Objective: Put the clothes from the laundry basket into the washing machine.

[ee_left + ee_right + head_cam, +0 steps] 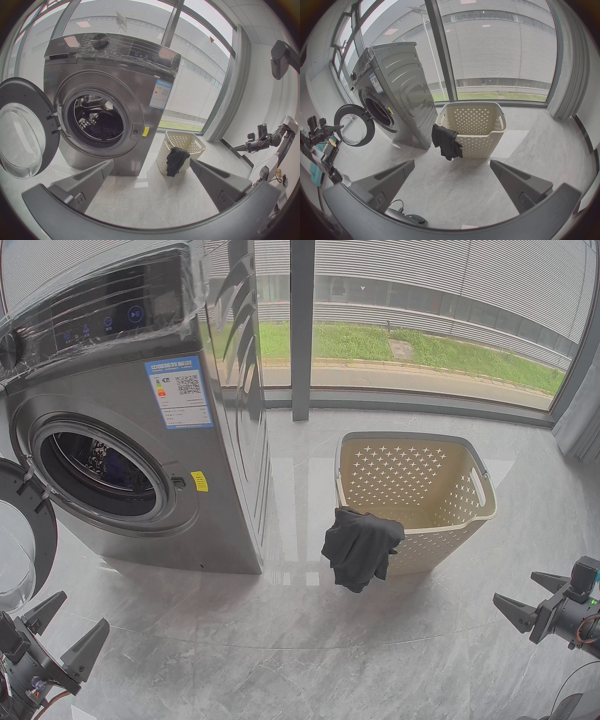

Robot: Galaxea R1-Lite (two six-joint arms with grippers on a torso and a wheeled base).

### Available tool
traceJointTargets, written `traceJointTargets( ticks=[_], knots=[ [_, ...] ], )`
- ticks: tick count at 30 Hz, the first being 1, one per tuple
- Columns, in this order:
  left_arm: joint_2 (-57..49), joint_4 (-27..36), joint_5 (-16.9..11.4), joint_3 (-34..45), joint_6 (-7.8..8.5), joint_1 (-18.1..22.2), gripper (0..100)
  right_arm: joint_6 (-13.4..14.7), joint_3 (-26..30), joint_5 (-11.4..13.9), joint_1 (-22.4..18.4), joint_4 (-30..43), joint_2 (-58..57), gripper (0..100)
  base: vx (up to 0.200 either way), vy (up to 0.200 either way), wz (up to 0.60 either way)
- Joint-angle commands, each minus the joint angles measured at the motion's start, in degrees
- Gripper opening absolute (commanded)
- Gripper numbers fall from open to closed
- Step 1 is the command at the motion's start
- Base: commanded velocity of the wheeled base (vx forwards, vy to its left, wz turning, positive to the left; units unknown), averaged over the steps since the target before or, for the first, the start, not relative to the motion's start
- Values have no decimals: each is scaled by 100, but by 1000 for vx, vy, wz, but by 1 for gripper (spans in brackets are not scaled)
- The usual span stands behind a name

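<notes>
You have the washer [156, 427] at the floor's [300, 640] far left. Its door [25, 534] is swung open toward you, and dark cloth [109, 468] lies in the drum. To its right the basket [478, 455] stands on the floor, apart from the washer. A dark garment [359, 546] hangs over the basket's near left corner, mostly outside the rim. Your left gripper [84, 609] is at the near left edge with jaws spread. Your right gripper [515, 587] is at the near right edge, also spread.

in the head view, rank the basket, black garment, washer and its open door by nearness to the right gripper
1. laundry basket, ahead and left of the right gripper
2. black garment, draped over the basket's left front corner
3. washing machine, farther left
4. open door, far left edge
</notes>
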Motion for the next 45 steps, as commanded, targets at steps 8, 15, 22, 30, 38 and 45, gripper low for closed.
traceJointTargets(
  ticks=[8,15,22,30,38,45],
  knots=[
    [-382,197,-117,101,-10,147,100,786,-829,19,880,-16,1573,100,0,0,0],
    [-505,373,-135,101,-10,244,100,786,-847,1,916,-693,2346,100,0,0,0],
    [-479,364,-267,101,-10,358,100,724,-820,-87,924,-1818,3304,100,0,0,0],
    [-479,347,-328,101,-10,473,100,689,-952,-87,960,-2354,3946,100,150,0,0],
    [-461,347,-328,101,51,604,100,487,-1189,-60,916,-2881,4763,100,0,0,0],
    [-479,364,-337,101,139,842,100,259,-1567,-43,898,-3286,5379,100,0,0,0]
  ],
)
